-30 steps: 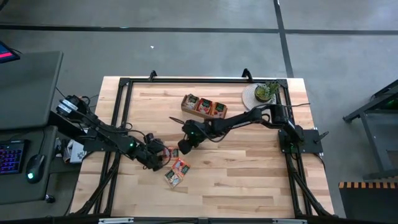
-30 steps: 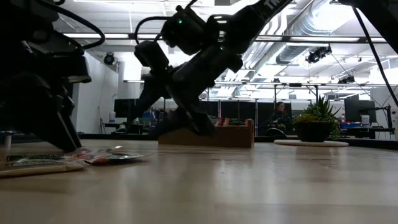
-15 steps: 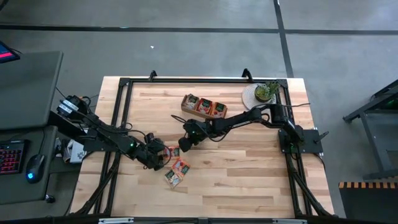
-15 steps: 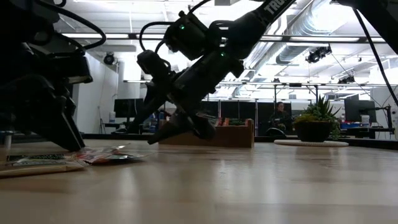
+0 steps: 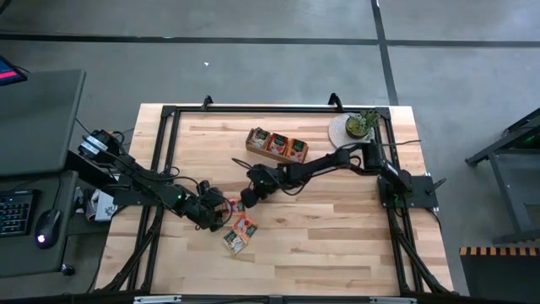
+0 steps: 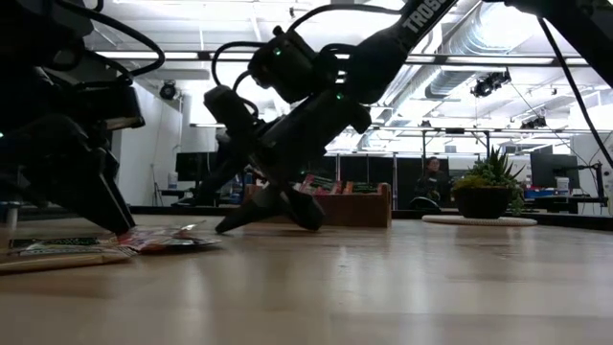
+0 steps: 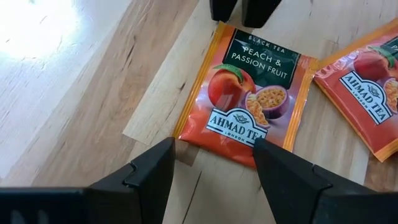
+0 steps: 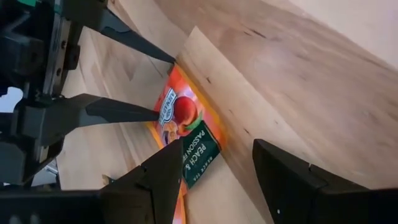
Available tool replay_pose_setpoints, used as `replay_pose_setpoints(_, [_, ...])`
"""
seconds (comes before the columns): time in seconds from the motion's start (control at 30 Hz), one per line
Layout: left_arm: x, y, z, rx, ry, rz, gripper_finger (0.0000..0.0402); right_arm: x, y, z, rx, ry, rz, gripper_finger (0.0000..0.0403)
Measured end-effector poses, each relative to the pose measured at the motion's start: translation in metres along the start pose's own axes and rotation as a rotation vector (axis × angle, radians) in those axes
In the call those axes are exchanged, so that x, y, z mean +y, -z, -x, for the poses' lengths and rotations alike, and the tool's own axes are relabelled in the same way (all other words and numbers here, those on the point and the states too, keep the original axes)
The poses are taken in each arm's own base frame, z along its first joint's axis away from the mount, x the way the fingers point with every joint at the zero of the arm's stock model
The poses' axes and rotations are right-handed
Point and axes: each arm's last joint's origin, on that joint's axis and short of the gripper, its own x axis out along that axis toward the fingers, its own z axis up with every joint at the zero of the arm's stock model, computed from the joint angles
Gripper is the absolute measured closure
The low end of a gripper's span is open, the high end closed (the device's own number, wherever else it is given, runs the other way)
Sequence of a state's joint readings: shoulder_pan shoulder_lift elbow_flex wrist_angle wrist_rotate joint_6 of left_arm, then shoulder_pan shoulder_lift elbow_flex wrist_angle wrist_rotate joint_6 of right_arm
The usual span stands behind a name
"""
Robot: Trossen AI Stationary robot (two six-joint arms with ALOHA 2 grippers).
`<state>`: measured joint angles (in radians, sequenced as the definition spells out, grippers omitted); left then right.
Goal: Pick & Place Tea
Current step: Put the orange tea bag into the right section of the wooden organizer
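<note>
One red-orange tea sachet (image 7: 249, 93) lies flat on the table between my two grippers, and also shows in the right wrist view (image 8: 186, 127). My left gripper (image 7: 214, 149) is open, its fingertips at the sachet's edge nearest them. My right gripper (image 8: 217, 155) is open and low over the table at the opposite edge (image 7: 258, 37). Two more sachets (image 5: 246, 226) (image 5: 234, 242) lie flat nearer the table's near edge. The wooden tray (image 5: 277, 144) holds several sachets. My left gripper's fingertips (image 8: 163, 112) stand against the sachet's edge (image 7: 211, 138), slanting down from the table's left. I cannot tell whether they touch it. My right gripper's fingers (image 7: 225, 9) reach the table at the sachet's opposite edge. Whether they touch the sachet I cannot tell.
A small potted plant (image 5: 360, 125) stands on a round mat at the table's far right corner. A black frame (image 5: 253, 110) runs along the table's edges. Bare wood lies on the near right part of the table (image 5: 337, 245).
My right gripper has come down toward the table and moved a little toward the left gripper and the sachet between them, tipping its fingers lower. The left gripper and the sachets have stayed where they were.
</note>
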<state>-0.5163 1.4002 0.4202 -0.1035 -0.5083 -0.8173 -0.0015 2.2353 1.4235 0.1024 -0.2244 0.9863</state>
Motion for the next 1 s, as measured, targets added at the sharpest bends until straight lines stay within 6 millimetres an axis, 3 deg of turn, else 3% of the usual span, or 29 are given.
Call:
replay_pose_setpoints(0.73, [0.012, -0.017, -0.01, 0.009, 0.015, 0.038, 0.0186, 0.006, 0.007, -0.003, -0.035, -0.002, 0.021, 0.0214])
replay_pose_setpoints(0.87, [0.012, -0.017, -0.01, 0.009, 0.016, 0.037, 0.0186, 0.005, 0.006, -0.003, -0.047, 0.006, 0.024, 0.0244])
replay_pose_setpoints(1.0, [0.011, -0.017, -0.01, 0.011, 0.018, 0.037, 0.0186, 0.005, 0.006, -0.003, -0.055, 0.013, 0.049, 0.03])
